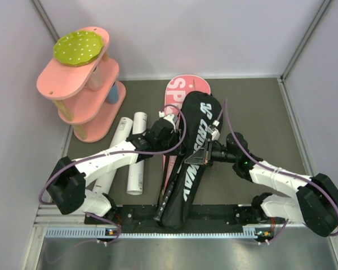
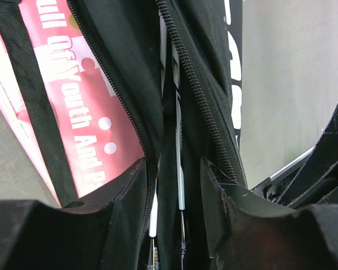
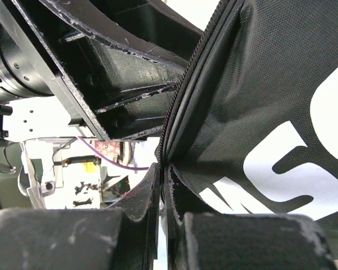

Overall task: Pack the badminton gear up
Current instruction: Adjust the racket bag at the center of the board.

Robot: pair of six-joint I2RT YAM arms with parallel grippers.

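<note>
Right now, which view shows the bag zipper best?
Left wrist: the zipper runs down mid-frame, close, teeth sharp. Right wrist catches only a short stretch along the edge of the bag. Top external shows the whole bag, but the zipper is too small to trace.
</note>
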